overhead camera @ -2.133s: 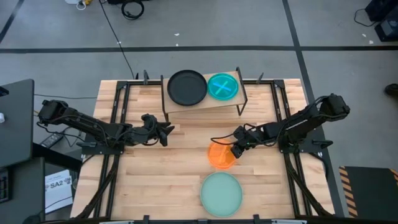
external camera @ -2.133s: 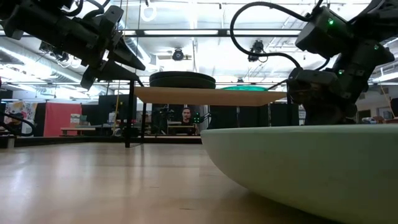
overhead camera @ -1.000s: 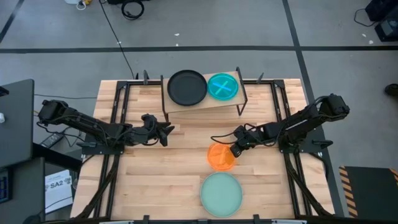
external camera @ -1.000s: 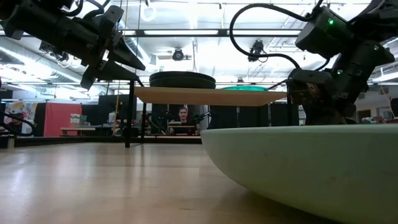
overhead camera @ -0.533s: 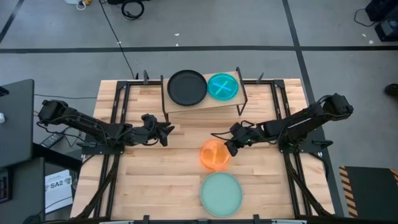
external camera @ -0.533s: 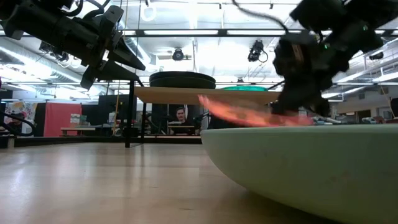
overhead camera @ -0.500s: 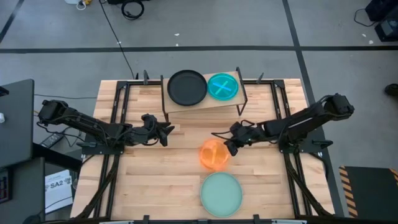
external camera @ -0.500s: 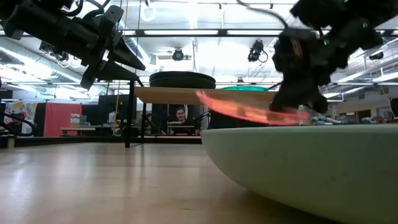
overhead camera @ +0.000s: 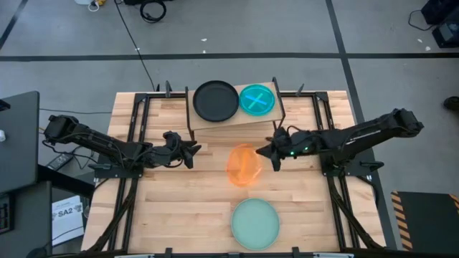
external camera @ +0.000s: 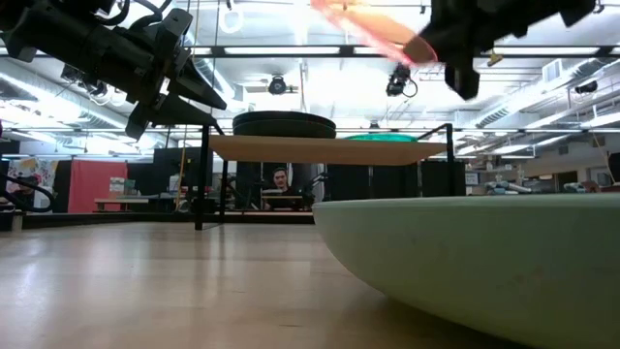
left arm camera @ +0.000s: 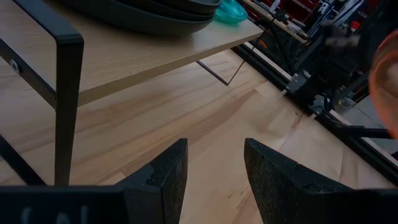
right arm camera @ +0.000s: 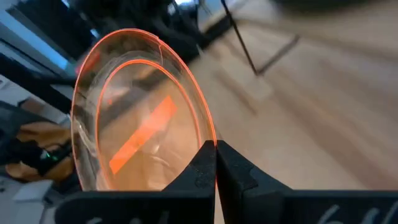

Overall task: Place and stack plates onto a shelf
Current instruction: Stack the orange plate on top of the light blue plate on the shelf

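Note:
A translucent orange plate (overhead camera: 242,165) hangs in the air between the shelf and a large mint green plate (overhead camera: 254,222) that lies flat near the table's near edge. My right gripper (overhead camera: 267,152) is shut on the orange plate, well above shelf height in the low view (external camera: 373,24). The shelf (overhead camera: 237,118) carries a stack of black plates (overhead camera: 215,100) on its left half and a small blue translucent plate (overhead camera: 256,99) on its right half. My left gripper (overhead camera: 188,150) waits open, left of the shelf's front. My right gripper pinches the orange plate's rim (right arm camera: 208,140) between its two fingers (right arm camera: 199,171), on the side toward the table's right. The fingers come about level from the right. The plate is lifted clear and tilted, its free left edge (external camera: 325,5) higher than the held edge.
The shelf's thin black legs (left arm camera: 65,106) stand just ahead of my left gripper (left arm camera: 214,180). Black frame rails (overhead camera: 136,136) run along both sides of the slatted tabletop. Bare wood lies between the mint plate and the shelf. A person (external camera: 281,179) sits far behind the table.
My right gripper has risen from the table and moved toward the far edge and the shelf, carrying the orange plate. The plate, earlier flat on the wood, is now lifted clear above shelf height and tipped, its free edge raised.

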Controlling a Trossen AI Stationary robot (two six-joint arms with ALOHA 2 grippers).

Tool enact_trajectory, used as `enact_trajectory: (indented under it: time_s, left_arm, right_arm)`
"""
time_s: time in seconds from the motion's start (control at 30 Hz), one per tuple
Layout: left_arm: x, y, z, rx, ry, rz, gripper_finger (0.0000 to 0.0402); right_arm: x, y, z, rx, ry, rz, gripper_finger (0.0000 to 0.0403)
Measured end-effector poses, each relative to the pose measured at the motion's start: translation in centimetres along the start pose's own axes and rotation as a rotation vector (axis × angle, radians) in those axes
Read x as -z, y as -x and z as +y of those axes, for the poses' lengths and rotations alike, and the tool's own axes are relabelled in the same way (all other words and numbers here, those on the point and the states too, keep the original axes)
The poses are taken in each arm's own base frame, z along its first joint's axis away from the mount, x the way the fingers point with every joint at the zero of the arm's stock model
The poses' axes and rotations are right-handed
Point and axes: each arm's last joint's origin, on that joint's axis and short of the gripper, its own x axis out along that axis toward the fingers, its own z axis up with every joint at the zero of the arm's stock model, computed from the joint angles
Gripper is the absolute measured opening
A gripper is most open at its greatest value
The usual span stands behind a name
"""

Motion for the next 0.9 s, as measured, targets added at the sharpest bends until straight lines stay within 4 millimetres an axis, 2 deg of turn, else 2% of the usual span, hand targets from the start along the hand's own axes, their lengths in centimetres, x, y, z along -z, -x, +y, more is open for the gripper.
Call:
enact_trajectory:
  time_s: [0.17, 0.53, 0.73, 0.9]
  left_arm:
    - [0.0, 0.0, 0.0, 0.000, -0.001, 0.000, 0.0165]
    - [0.0, 0.0, 0.0, 0.000, 0.000, 0.000, 0.0165]
    - [0.0, 0.0, 0.0, 0.000, 0.000, 0.000, 0.0165]
    - [0.0, 0.0, 0.0, -0.001, 0.000, 0.000, 0.0165]
  right_arm:
    - [-2.6, 1.6, 0.3, 0.027, 0.040, -0.082, 0.0007]
    - [-9.4, 4.3, -0.8, 0.279, 0.097, -0.125, 0.0007]
    - [-12.6, 5.8, -2.8, 0.413, 0.095, -0.179, 0.0007]
    - [-13.9, 6.5, -5.4, 0.496, 0.033, -0.187, 0.0007]
